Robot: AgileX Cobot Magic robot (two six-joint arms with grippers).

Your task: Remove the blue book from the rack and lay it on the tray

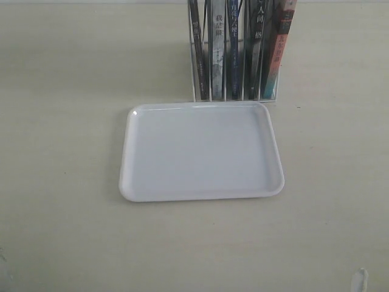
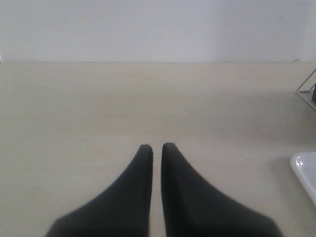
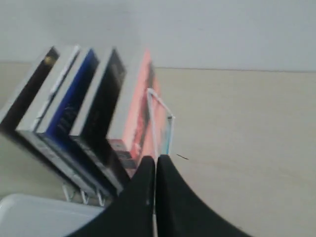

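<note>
The blue book (image 1: 234, 55) stands upright in the rack (image 1: 195, 85) at the back of the table, in the middle slot between a pale-spined book and a black-spined one; a red-spined book (image 1: 281, 42) fills the right end. The white tray (image 1: 124, 164) lies empty just in front of the rack. In the right wrist view my right gripper (image 3: 155, 159) is shut and empty, near the rack's red-book end, with the blue book (image 3: 74, 98) a few slots away. My left gripper (image 2: 157, 147) is shut on nothing, over bare table left of the tray (image 2: 306, 173). Neither gripper shows clearly in the exterior view.
The table is a pale wood surface with a white wall behind it. A wire corner of the rack (image 2: 308, 89) shows at the edge of the left wrist view. A small pale object (image 1: 361, 280) pokes in at the bottom right of the exterior view.
</note>
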